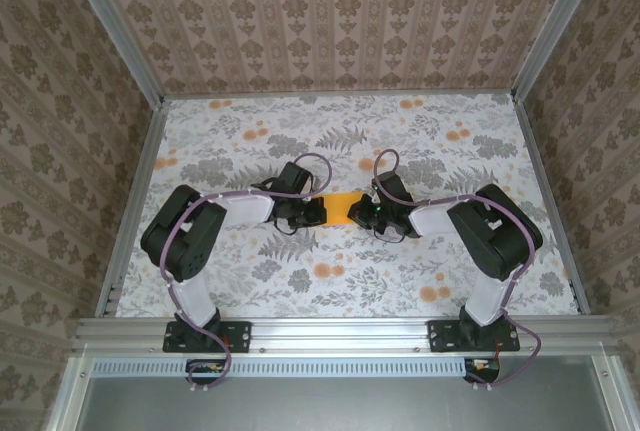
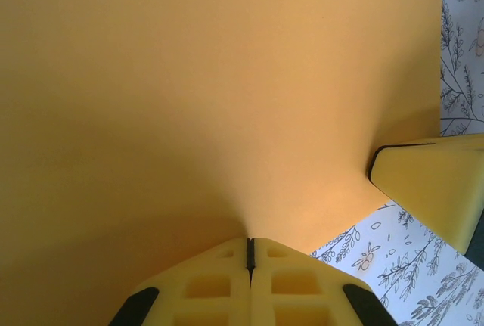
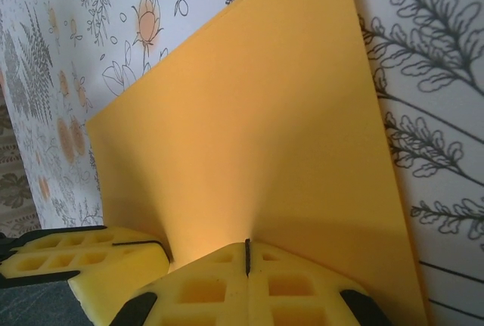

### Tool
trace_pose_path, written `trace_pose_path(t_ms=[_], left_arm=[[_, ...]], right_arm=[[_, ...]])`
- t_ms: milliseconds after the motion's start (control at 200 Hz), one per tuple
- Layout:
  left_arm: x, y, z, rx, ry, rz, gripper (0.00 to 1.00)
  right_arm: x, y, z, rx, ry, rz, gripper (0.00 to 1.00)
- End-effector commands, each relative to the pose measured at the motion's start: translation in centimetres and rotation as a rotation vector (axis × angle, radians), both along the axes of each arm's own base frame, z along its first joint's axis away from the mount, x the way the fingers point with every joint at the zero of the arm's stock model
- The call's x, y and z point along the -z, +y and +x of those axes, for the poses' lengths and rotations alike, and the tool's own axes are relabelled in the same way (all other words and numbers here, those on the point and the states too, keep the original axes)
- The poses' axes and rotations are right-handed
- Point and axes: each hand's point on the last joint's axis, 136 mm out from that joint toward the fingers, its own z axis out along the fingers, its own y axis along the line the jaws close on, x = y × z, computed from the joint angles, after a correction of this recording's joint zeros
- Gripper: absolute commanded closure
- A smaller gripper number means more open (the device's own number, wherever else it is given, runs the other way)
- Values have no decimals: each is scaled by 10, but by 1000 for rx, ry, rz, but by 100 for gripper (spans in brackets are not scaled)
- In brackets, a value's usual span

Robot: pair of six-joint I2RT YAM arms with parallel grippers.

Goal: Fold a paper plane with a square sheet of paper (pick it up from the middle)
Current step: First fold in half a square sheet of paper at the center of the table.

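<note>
The left hand (image 2: 249,244), bottom centre of its wrist view, is pressed together, pinching the near edge of the sheet (image 2: 212,99); the paper puckers into a soft ridge at the seam. The right hand (image 3: 246,244) is likewise closed on an edge of the sheet. In the top view the sheet sits mid-frame between both hands, on the bench (image 1: 420,141). It looks light, limp and easily creased, so it is probably best held mid-edge with gentle, even tension.
</note>
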Motion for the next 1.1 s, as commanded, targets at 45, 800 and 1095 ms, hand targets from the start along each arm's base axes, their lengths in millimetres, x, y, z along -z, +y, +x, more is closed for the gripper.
trace_pose_path(t_ms=[45, 800, 1095], left_arm=[[-15, -4, 1, -49, 3, -67, 99], [30, 2, -5, -323, 55, -95, 100], [34, 42, -9, -432, 62, -11, 100]], right_arm=[[25, -11, -12, 28, 66, -54, 100], [37, -15, -19, 36, 101, -67, 100], [49, -30, -30, 58, 144, -144, 100]])
